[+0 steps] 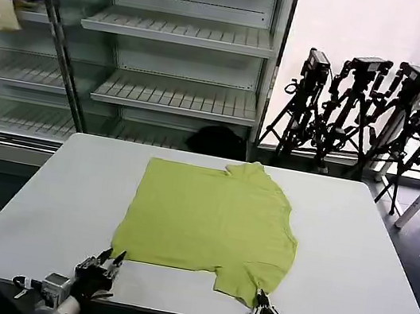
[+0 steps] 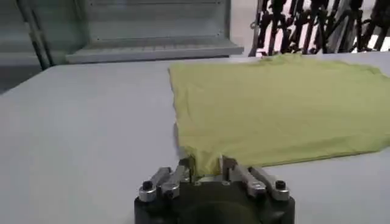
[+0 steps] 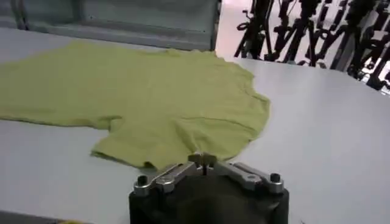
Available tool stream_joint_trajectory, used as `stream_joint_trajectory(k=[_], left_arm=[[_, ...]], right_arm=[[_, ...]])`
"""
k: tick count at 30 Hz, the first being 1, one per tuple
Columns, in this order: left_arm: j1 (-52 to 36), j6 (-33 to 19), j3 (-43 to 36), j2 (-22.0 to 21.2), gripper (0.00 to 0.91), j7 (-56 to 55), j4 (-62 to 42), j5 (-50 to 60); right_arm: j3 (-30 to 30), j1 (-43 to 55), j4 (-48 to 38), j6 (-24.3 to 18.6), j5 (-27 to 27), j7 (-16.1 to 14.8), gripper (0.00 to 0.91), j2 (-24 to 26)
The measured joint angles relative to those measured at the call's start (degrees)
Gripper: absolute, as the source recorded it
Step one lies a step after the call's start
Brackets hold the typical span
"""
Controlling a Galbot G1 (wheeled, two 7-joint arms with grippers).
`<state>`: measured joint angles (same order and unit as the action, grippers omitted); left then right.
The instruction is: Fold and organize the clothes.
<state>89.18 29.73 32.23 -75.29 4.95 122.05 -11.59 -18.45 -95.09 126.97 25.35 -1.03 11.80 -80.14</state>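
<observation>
T-shirt (image 1: 211, 222) — lime yellow-green, short-sleeved, spread flat on the white table (image 1: 354, 262), plain side up. It lies about midway between the table's left and right edges, its bottom hem toward the left edge, its collar toward the right, one sleeve (image 1: 260, 173) reaching toward the far edge and the other (image 1: 250, 280) toward the near edge. A few shallow wrinkles run across the near sleeve in the right wrist view (image 3: 183, 131).

Left gripper (image 1: 105, 263) — at the near edge of the table, just beside the shirt's near hem corner (image 2: 192, 155). Jaws spread, with the corner lying just ahead of the gap; fingers (image 2: 183, 172) low over the tabletop.

Right gripper (image 1: 261, 301) — at the near edge, at the edge of the near sleeve. Jaws pressed together, fingertips (image 3: 196, 159) meeting just inside the sleeve's edge; whether they touch the cloth cannot be told.

Background — metal shelving (image 1: 182, 31) beyond the far edge; a row of black tripods (image 1: 371, 111) to its right.
</observation>
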Motion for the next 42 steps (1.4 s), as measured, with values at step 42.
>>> stream_joint_trajectory(k=[42], left_arm=[[-18.7, 2.1, -1.7, -2.5, 0.0, -4.0, -8.7, -3.1]], right_arm=[[-2.0, 26.6, -15.4, -1.8, -0.9, -1.9, 0.0, -2.7]])
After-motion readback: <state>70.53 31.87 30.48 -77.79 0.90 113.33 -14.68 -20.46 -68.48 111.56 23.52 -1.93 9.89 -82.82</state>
